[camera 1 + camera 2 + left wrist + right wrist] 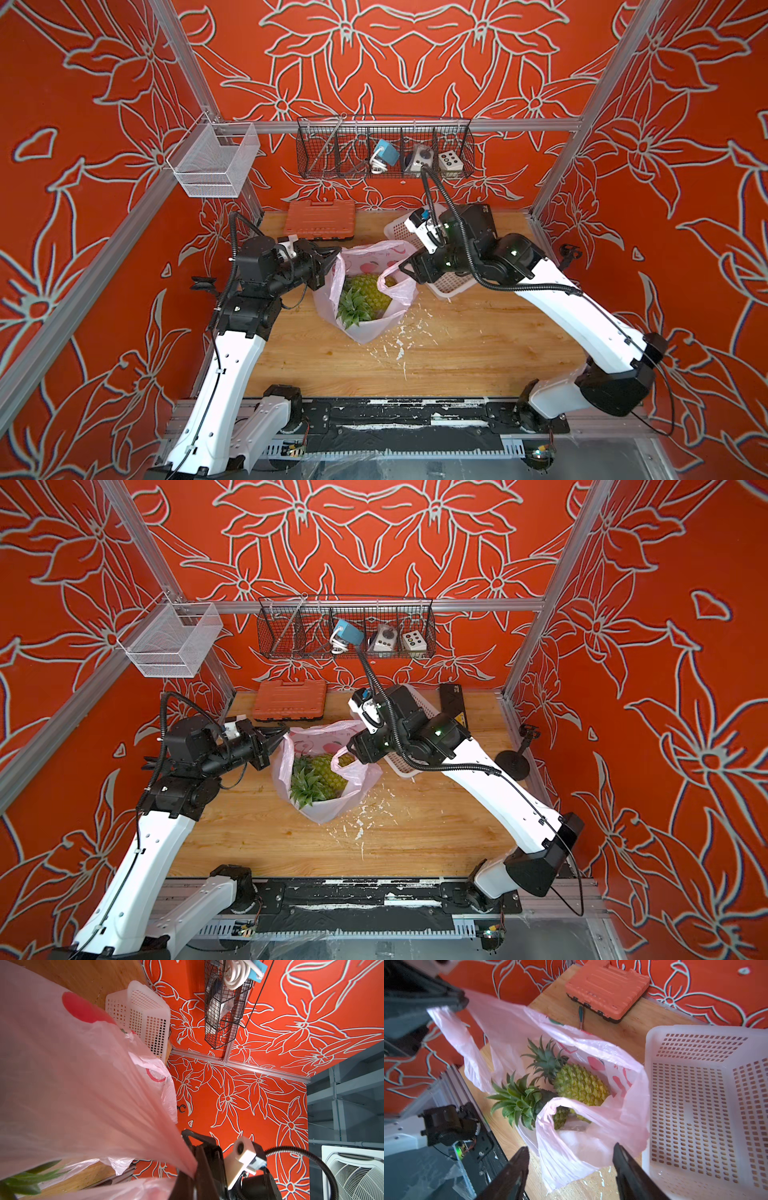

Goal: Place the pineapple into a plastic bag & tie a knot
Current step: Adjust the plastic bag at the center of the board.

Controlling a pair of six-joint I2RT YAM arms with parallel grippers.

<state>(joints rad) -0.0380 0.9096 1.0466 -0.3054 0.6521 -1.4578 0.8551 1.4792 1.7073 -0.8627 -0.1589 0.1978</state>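
Right gripper (569, 1154): its two black fingers (517, 1165) are standing wide apart, gripping nothing. One slack handle loop (550, 1113) of the plastic bag (623, 1126) is drooping between them; I cannot tell if it is touching them.

Left gripper (333, 252) is pinching the other handle (452, 1028) tight between closed jaws, holding the thin film in taut pleats.

Bag: one, translucent pale pink, crinkled, with red fruit prints. It is sitting mid-table on the wooden top (457, 357), mouth gaping, its two handles apart and untied.

Inside, two fruits are lying side by side: a yellow pineapple (579, 1084) and a half-hidden pineapple (560, 1118), each with scaly rind and a spiky green crown.

Just beside the bag, one white basket (706, 1105) is sitting: rectangular plastic, pierced with small square holes. By the back wall, one orange case (320, 218), ribbed and moulded, is lying flat.
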